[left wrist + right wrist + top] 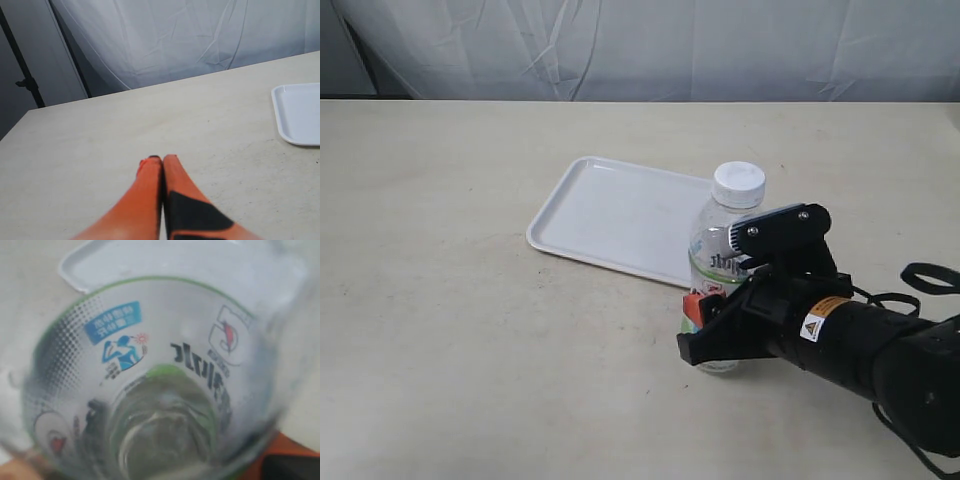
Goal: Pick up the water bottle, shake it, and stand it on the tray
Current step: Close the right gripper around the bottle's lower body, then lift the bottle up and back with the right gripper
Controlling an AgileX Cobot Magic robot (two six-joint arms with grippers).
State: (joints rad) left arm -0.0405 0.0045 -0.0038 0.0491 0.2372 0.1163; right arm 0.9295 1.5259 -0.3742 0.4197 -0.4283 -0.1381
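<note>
Right end effector (712, 318) is clamped around the lower body of the water bottle (725, 235), which stands upright just outside the tray's (610, 210) near edge. Bare surface (450, 330) lies open on the left. Left end effector (162, 167) has its fingers pressed together, empty, over bare surface, well apart from the tray's rim.

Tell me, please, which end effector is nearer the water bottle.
The right end effector, set around the water bottle; the left end effector is shut over the table, elsewhere.
</note>
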